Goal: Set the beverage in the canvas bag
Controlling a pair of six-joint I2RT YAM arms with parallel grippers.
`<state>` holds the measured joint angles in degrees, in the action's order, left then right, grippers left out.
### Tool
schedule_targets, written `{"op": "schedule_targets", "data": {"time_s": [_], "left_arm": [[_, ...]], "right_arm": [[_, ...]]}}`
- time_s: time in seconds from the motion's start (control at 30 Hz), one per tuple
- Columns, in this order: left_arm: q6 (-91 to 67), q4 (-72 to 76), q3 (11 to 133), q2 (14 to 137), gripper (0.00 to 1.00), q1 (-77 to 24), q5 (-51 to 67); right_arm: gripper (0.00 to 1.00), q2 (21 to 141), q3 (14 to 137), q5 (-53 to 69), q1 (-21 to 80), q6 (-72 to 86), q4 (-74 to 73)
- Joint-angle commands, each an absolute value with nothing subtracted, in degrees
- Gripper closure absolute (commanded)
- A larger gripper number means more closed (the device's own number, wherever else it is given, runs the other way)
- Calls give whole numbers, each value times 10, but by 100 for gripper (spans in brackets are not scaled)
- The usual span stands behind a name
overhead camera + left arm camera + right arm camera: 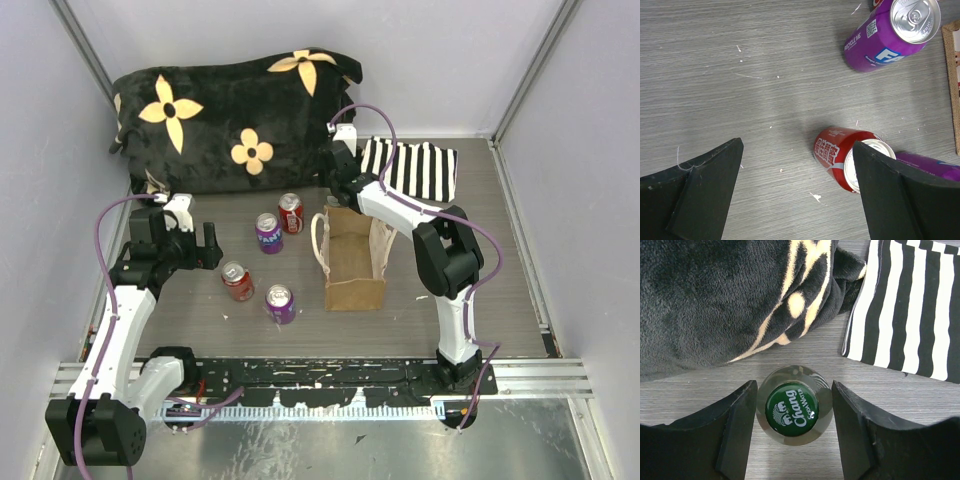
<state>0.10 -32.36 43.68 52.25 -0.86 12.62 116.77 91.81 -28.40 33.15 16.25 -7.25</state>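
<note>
A clear glass bottle with a green Chang soda water cap (793,411) stands upright on the grey table. My right gripper (794,386) is closed on the bottle with one jaw on each side. In the top view the right gripper (338,196) is just behind the tan canvas bag (353,266), which stands open with cream handles. My left gripper (206,246) is open and empty. In the left wrist view it (797,146) hovers over the table with a red can (837,151) by its right finger.
Two red cans (291,212) (237,281) and two purple cans (268,232) (280,303) stand left of the bag. A black blanket with tan flowers (230,115) lies at the back. A black-and-white striped cloth (415,170) lies at the back right.
</note>
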Motion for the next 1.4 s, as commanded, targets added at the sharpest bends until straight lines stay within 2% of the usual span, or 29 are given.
{"op": "schedule_targets", "data": {"time_s": [0.0, 0.03, 0.13, 0.4, 0.83, 1.37], "left_arm": [[-3, -306, 436, 525, 2, -6, 138], [-4, -306, 436, 525, 2, -6, 139], [-3, -307, 436, 526, 2, -6, 139], [-1, -306, 436, 529, 2, -6, 141], [-2, -303, 436, 537, 2, -6, 144], [-7, -300, 439, 544, 2, -6, 147]], "right_arm": [[52, 1148, 914, -285, 329, 156, -76], [45, 1149, 914, -285, 329, 157, -76], [36, 1151, 910, -286, 329, 163, -72], [24, 1156, 907, -295, 329, 159, -41], [22, 1145, 887, -305, 329, 145, 23], [21, 1138, 910, -313, 329, 129, 26]]}}
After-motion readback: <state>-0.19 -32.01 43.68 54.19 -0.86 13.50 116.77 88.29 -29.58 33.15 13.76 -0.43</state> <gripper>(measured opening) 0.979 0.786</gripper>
